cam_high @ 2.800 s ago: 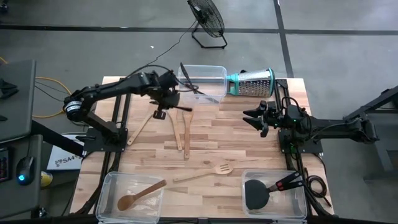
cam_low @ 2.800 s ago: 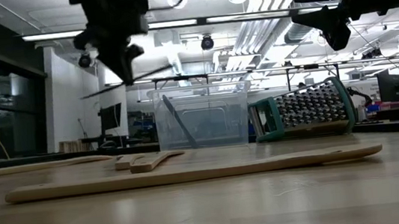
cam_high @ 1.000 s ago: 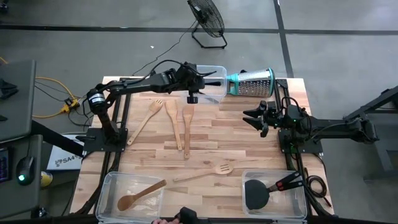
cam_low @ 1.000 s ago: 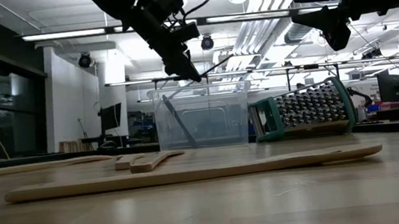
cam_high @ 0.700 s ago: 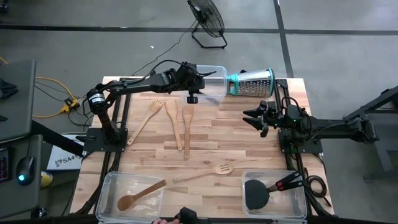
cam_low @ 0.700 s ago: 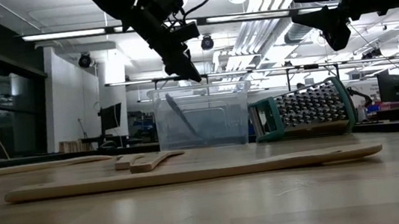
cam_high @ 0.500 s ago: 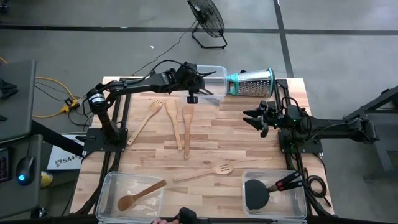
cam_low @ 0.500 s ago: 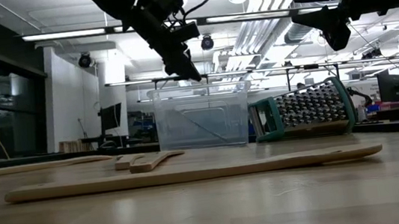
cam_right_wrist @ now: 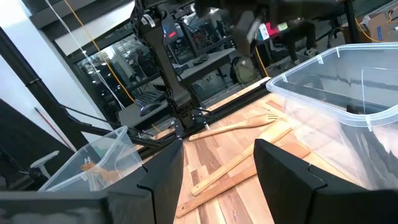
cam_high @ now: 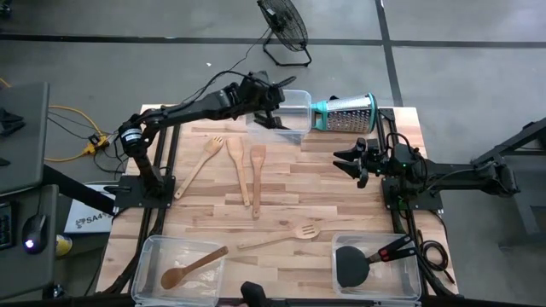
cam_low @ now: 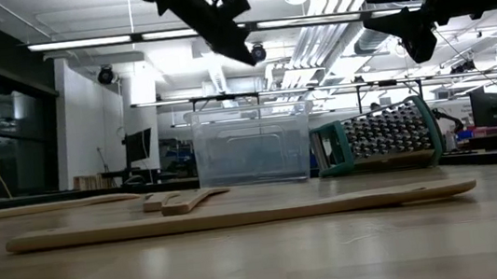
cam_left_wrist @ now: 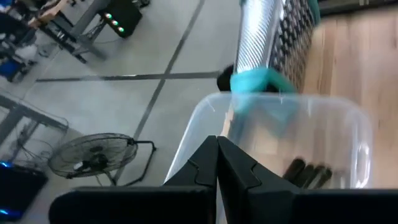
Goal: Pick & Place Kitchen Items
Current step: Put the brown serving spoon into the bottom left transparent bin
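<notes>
My left gripper (cam_high: 275,101) (cam_low: 247,56) hangs shut and empty above the clear far bin (cam_high: 294,128) (cam_low: 251,144). In the left wrist view its fingers (cam_left_wrist: 216,158) point over the bin's rim (cam_left_wrist: 348,121), and thin black tools (cam_left_wrist: 308,173) lie on the bin's floor. A wooden fork (cam_high: 198,165) and two wooden spatulas (cam_high: 240,166) (cam_high: 256,175) lie flat on the table before the bin. A slotted wooden spatula (cam_high: 281,238) lies nearer the front. My right gripper (cam_high: 348,162) (cam_right_wrist: 217,174) waits open at the table's right.
A steel cone grater with a teal rim (cam_high: 345,112) lies on its side right of the far bin. The near left bin (cam_high: 153,256) holds a wooden spoon (cam_high: 192,266). In the near right bin (cam_high: 409,281) lies a black spatula (cam_high: 351,264).
A thin black tool that leaned inside the far bin has tipped over and now lies flat on its floor. My left gripper has risen from just over the bin's rim to well above it and has turned a good way.
</notes>
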Robot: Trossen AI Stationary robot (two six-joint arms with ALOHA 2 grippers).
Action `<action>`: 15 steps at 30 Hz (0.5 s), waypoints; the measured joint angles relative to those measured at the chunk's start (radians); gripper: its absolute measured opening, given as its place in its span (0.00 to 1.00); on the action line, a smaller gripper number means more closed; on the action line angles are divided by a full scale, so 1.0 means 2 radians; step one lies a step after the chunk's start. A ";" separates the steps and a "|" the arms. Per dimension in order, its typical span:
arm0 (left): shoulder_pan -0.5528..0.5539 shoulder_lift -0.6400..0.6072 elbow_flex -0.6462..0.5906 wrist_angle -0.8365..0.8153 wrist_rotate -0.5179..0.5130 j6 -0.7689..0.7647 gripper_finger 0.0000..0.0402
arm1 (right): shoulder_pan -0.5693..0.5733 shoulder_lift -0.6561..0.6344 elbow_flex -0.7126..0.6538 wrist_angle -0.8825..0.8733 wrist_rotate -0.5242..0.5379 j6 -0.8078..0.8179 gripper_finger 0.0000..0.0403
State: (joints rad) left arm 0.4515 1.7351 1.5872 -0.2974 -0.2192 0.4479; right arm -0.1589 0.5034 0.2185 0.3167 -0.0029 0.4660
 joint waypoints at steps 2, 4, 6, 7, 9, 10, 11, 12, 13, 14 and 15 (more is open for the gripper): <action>0.000 0.000 0.016 -0.010 0.000 -0.027 0.00 | 0.000 0.000 0.000 0.000 0.000 0.000 0.47; 0.000 0.000 0.037 -0.034 0.002 -0.055 0.00 | 0.000 0.000 0.000 0.000 0.000 0.000 0.47; 0.000 0.000 0.057 -0.061 0.006 -0.079 0.00 | 0.000 0.000 0.000 0.000 0.000 0.000 0.47; 0.000 0.000 0.065 -0.076 0.010 -0.092 0.00 | 0.000 0.000 0.000 0.000 0.000 0.000 0.47; 0.000 0.000 0.076 -0.106 0.013 -0.123 0.00 | 0.000 0.000 0.000 0.000 0.000 0.000 0.47; 0.000 0.000 0.081 -0.121 0.014 -0.144 0.00 | 0.000 0.000 0.000 0.000 0.000 0.000 0.47; 0.000 0.000 0.086 -0.135 0.014 -0.164 0.00 | 0.000 0.000 0.000 0.000 0.000 0.000 0.47; 0.000 -0.003 0.088 -0.149 0.014 -0.185 0.00 | 0.000 0.000 0.000 0.000 0.000 0.000 0.47; 0.000 -0.007 0.088 -0.166 0.013 -0.204 0.00 | 0.000 0.000 0.000 0.000 0.000 0.000 0.47; 0.000 -0.009 0.088 -0.179 0.009 -0.217 0.00 | 0.000 0.000 0.000 0.000 0.000 0.000 0.47; 0.000 -0.013 0.088 -0.190 0.004 -0.228 0.00 | 0.000 0.000 0.000 0.000 0.000 0.000 0.47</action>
State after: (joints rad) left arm 0.4515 1.7095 1.7630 -0.6768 -0.2103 -0.0079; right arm -0.1589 0.5034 0.2188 0.3164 -0.0029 0.4660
